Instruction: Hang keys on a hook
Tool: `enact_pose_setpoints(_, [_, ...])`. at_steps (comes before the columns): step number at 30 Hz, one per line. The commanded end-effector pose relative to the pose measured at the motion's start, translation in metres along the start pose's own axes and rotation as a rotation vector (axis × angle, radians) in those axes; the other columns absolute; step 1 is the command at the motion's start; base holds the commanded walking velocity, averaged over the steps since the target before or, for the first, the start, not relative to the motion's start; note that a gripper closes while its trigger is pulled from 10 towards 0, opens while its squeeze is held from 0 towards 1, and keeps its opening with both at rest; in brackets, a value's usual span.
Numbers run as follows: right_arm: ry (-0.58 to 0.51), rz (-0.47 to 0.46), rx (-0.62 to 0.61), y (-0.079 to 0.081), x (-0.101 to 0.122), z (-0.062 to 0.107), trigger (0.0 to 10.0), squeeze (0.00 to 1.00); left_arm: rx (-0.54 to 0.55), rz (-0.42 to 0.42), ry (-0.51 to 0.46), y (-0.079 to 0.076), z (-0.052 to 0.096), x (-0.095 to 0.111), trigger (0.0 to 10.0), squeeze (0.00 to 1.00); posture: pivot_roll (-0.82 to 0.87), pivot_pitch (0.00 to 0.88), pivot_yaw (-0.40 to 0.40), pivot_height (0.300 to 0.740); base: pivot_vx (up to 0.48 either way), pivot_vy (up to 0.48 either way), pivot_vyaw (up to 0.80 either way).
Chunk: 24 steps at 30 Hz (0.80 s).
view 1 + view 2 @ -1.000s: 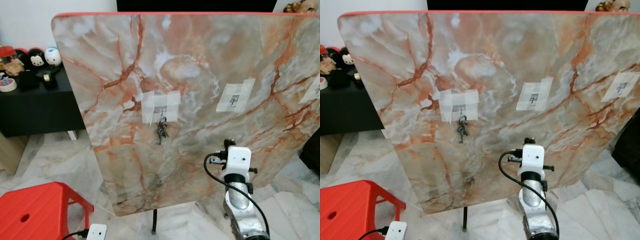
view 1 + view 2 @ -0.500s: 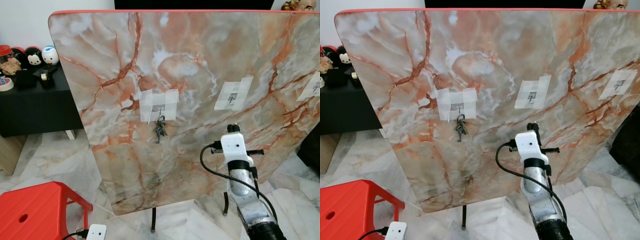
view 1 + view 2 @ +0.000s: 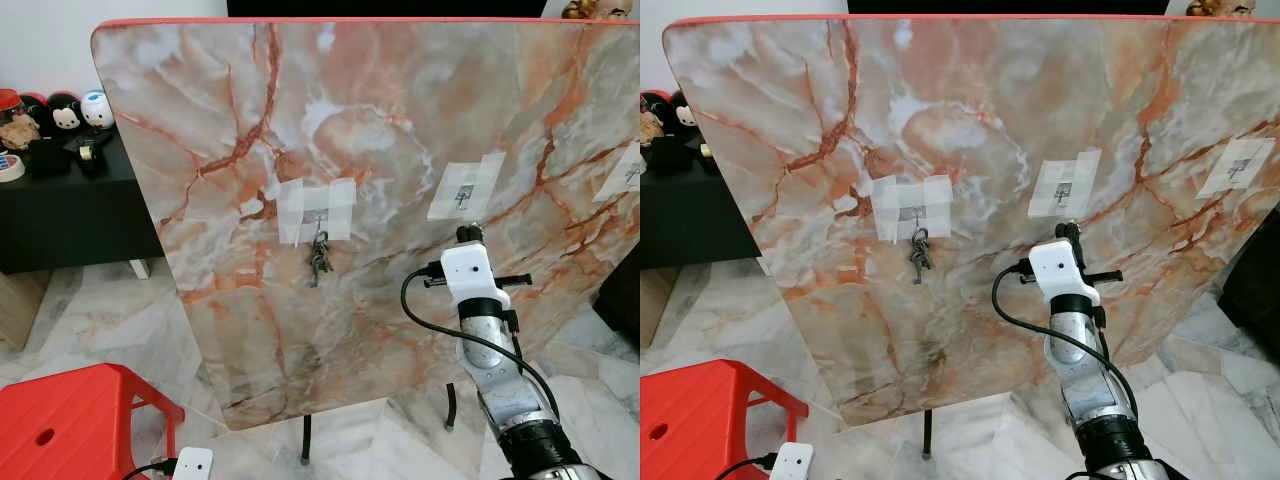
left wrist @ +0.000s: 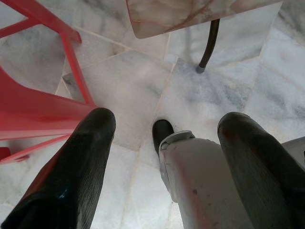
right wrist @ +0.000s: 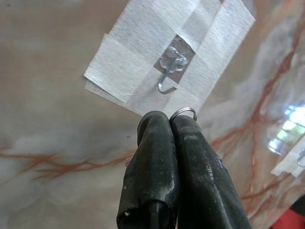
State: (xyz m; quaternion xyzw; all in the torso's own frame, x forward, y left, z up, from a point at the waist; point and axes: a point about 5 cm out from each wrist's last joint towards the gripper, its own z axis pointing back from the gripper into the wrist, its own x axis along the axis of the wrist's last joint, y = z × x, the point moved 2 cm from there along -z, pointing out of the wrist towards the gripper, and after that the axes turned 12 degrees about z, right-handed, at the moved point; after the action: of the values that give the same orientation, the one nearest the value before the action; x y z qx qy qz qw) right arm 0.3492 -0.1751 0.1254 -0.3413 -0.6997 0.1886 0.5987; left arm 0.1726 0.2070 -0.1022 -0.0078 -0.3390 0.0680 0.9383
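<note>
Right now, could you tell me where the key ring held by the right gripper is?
The key ring is pinched at the right gripper tips, just below the empty middle hook taped to the marble board, right of the hook already holding keys.

Bright even indoor light, sharp head views (wrist close-ups softer), faint shadows

Orange-veined marble board (image 3: 400,120) with a red edge, white tape patches (image 3: 317,210), grey keys (image 3: 319,258), a red stool (image 3: 80,420).
</note>
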Motion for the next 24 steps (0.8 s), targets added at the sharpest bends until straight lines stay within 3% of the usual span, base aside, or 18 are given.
enact_pose_setpoints(1, [-0.016,0.037,0.01,-0.0029,0.002,-0.0043,10.0,0.0,0.013,0.001,0.022,0.0043,0.0016,-0.0051,10.0,0.0,0.01,0.018,-0.077,0.74,0.0,0.0,0.0])
enact_pose_setpoints(24, [-0.006,0.057,0.031,-0.0055,0.0023,-0.0122,10.0,0.0,0.02,0.002,0.031,0.0063,0.0021,-0.0065,10.0,0.0,0.01,0.025,-0.076,0.74,0.0,0.0,0.0])
